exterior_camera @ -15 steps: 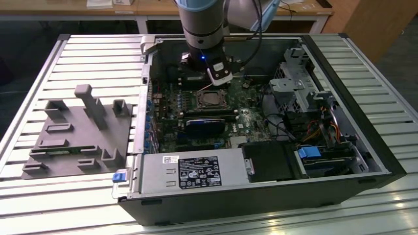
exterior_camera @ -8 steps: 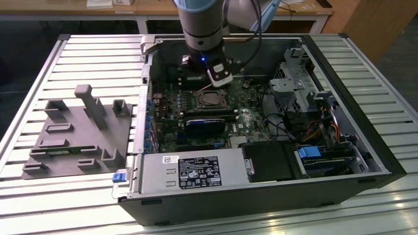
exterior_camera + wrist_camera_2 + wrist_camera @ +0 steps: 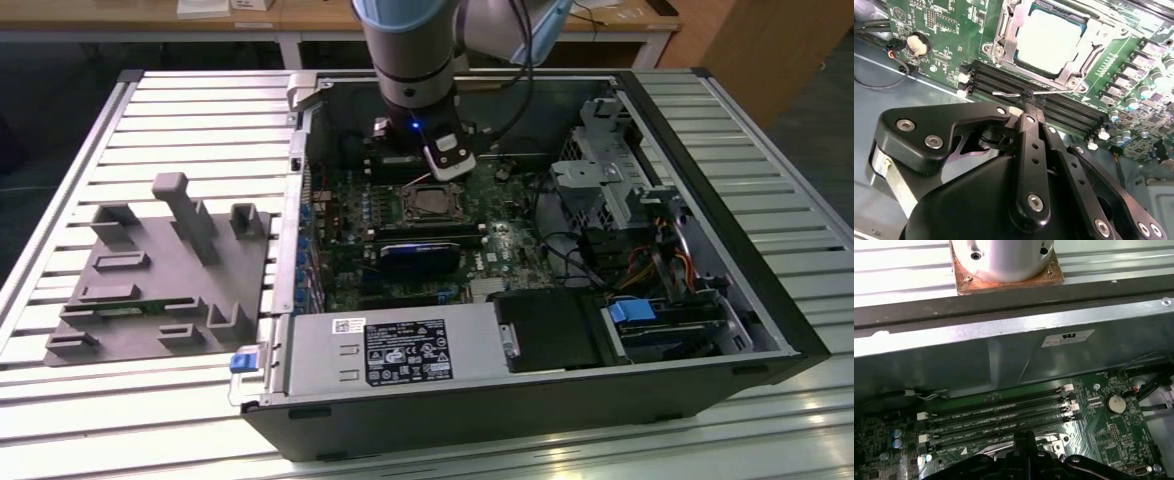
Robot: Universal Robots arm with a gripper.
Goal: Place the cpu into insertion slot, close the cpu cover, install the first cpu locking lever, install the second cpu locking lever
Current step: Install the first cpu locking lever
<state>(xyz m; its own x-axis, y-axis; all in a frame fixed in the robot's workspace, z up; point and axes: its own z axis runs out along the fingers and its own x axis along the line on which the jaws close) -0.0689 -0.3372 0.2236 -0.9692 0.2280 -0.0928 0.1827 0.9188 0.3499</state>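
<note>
The cpu (image 3: 1049, 40) lies silver top up in the insertion slot (image 3: 430, 203), whose centre it hides. The cpu cover (image 3: 1004, 45) lies flat around it as a metal frame. A thin wire locking lever (image 3: 1004, 93) runs along the socket's edge beside the memory slots. My gripper (image 3: 1028, 102) is shut, and its joined fingertips meet this lever at about its middle. I cannot tell if the wire is pinched or just touched. In the exterior view the gripper (image 3: 438, 165) hangs just behind the socket inside the computer case.
Long black memory slots (image 3: 1054, 107) run under the fingertips. A coin battery (image 3: 917, 44) and loose cables sit to one side. The case wall (image 3: 1004, 360) stands close behind. A blue card (image 3: 414, 255), a power supply (image 3: 400, 350), a drive cage (image 3: 614, 190) and a grey fixture (image 3: 160, 270) surround the board.
</note>
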